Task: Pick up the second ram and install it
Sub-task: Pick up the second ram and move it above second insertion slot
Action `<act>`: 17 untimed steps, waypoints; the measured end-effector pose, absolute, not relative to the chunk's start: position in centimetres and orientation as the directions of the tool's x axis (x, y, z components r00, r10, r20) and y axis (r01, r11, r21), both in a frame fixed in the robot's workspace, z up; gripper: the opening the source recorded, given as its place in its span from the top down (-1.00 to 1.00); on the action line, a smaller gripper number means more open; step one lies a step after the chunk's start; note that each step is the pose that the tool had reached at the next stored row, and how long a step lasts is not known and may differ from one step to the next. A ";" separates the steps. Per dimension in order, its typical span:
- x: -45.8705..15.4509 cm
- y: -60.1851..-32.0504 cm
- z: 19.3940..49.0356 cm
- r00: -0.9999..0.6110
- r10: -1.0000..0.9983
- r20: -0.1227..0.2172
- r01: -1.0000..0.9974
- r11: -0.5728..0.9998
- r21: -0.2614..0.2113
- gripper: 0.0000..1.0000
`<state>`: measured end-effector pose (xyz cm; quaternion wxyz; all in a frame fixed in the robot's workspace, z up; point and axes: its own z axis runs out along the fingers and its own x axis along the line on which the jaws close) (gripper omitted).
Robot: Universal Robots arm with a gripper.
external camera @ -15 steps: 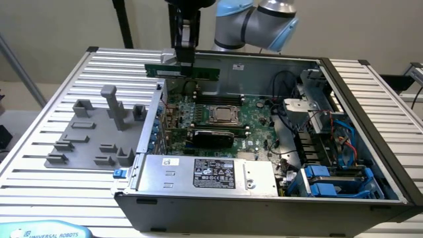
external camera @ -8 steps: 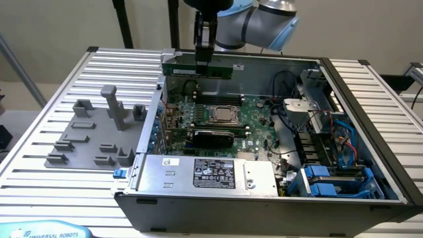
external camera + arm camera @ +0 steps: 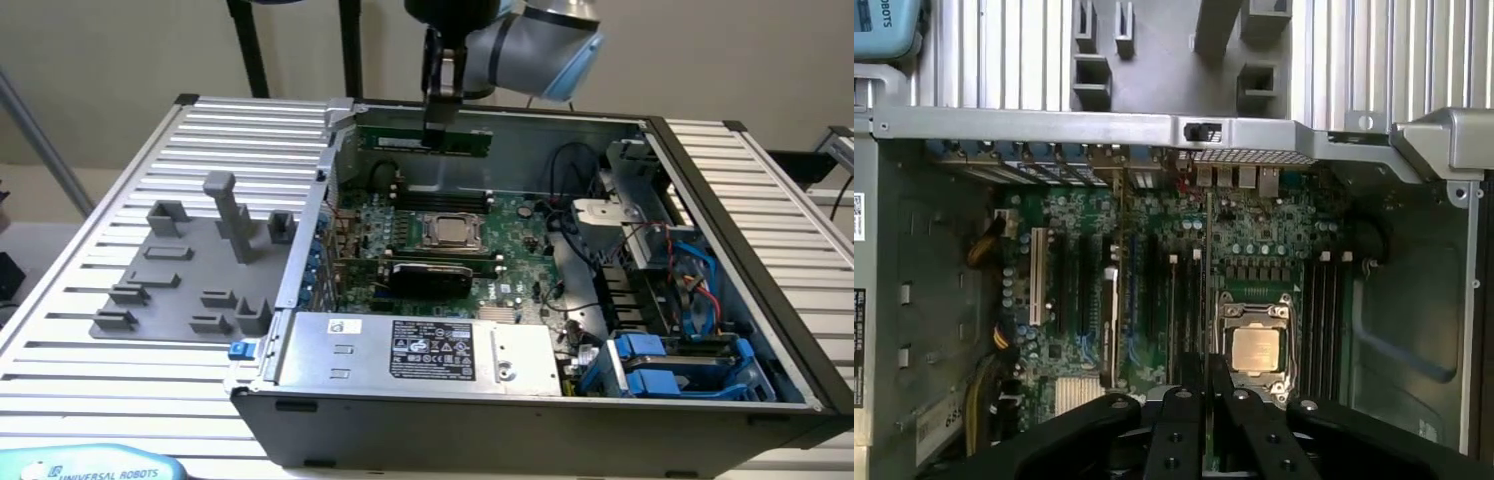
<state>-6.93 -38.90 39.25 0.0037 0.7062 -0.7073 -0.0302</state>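
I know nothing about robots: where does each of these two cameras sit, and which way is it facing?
Exterior view: off the arm, raised, looking down into the open computer case; the arm's wrist and gripper show at the top, jaws shut on the second ram.
Wrist view: rides on the wrist, facing down onto the motherboard; the gripper shows.
Shared: the CPU socket and the grey tray.

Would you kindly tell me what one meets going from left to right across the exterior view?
grey tray → the second ram, held by the gripper above the open computer case → blue drive bays
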 end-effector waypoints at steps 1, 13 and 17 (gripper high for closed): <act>-6.6 -38.6 39.1 -0.002 -0.999 -0.037 -0.999 0.001 0.048 0.73; -4.7 -37.4 36.9 -0.007 -0.999 -0.037 -0.999 0.005 0.047 0.73; -4.0 -37.4 36.3 -0.010 -0.999 -0.037 -0.999 0.008 0.047 0.73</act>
